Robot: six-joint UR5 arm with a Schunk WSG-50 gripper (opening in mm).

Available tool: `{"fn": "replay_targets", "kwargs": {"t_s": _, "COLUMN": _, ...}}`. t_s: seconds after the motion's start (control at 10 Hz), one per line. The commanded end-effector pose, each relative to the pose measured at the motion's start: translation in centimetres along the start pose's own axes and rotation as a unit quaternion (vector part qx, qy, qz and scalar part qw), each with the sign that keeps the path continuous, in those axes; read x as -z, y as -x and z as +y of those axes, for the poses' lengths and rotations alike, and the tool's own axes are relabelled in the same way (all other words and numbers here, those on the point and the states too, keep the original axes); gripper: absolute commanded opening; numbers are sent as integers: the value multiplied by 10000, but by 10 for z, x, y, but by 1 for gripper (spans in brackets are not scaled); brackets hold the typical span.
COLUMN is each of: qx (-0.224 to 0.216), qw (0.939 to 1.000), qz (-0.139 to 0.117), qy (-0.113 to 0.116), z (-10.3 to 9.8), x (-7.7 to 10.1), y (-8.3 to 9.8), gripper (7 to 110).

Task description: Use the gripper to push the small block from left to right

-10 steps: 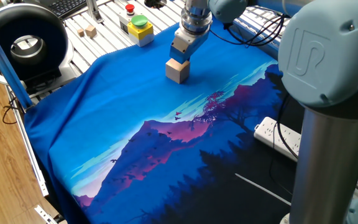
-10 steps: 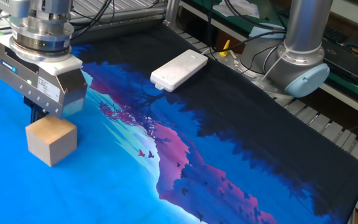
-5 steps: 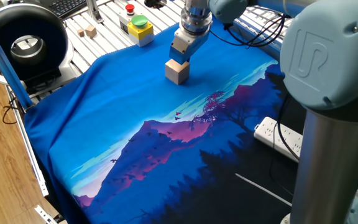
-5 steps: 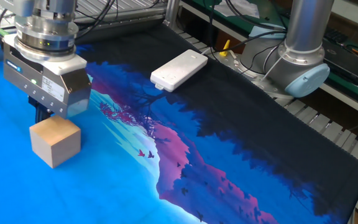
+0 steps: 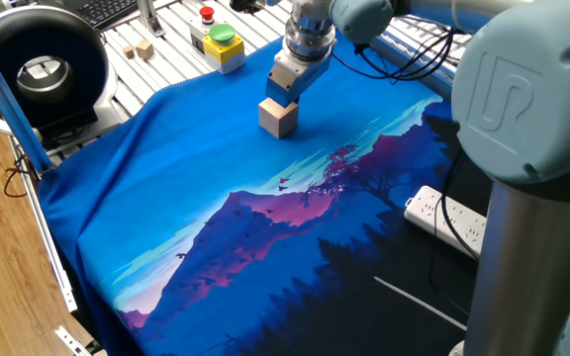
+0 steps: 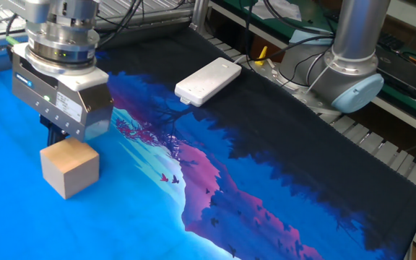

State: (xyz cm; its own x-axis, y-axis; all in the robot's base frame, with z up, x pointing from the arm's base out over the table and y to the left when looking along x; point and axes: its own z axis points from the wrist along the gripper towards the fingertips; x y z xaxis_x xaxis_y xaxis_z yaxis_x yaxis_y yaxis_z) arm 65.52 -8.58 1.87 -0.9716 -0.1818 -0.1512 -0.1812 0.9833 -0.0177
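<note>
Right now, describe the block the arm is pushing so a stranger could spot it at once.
Start from the blue mountain-print cloth covering the table. At its far end the gripper comes down from above, and the small block sits right against it. It is a plain pale wooden cube, bigger than the two tiny wooden blocks lying off the cloth.

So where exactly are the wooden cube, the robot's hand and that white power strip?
small block (image 6: 70, 167), the other fixed view, on its front face.
hand (image 6: 53, 136), the other fixed view, at its dark fingers above the block.
white power strip (image 6: 208, 81), the other fixed view, on its top.
</note>
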Motion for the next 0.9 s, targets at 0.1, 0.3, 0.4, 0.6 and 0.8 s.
{"fn": "replay_targets", "kwargs": {"t_s": 0.1, "qx": -186, "qw": 9998, "qz": -38, "qy": 16, "z": 18, "x": 1, "y": -1, "gripper": 7}}
{"fn": "replay_targets", "kwargs": {"t_s": 0.3, "qx": -285, "qw": 9996, "qz": -15, "qy": 12, "z": 29, "x": 4, "y": -1, "gripper": 7}}
{"fn": "replay_targets", "kwargs": {"t_s": 0.4, "qx": -350, "qw": 9994, "qz": -4, "qy": -9, "z": 36, "x": 4, "y": -2, "gripper": 7}}
{"fn": "replay_targets", "kwargs": {"t_s": 0.6, "qx": -450, "qw": 9990, "qz": 18, "qy": -6, "z": 49, "x": 7, "y": -4, "gripper": 7}}
{"fn": "replay_targets", "kwargs": {"t_s": 0.8, "qx": -569, "qw": 9984, "qz": 27, "qy": -27, "z": 63, "x": 8, "y": -5, "gripper": 7}}
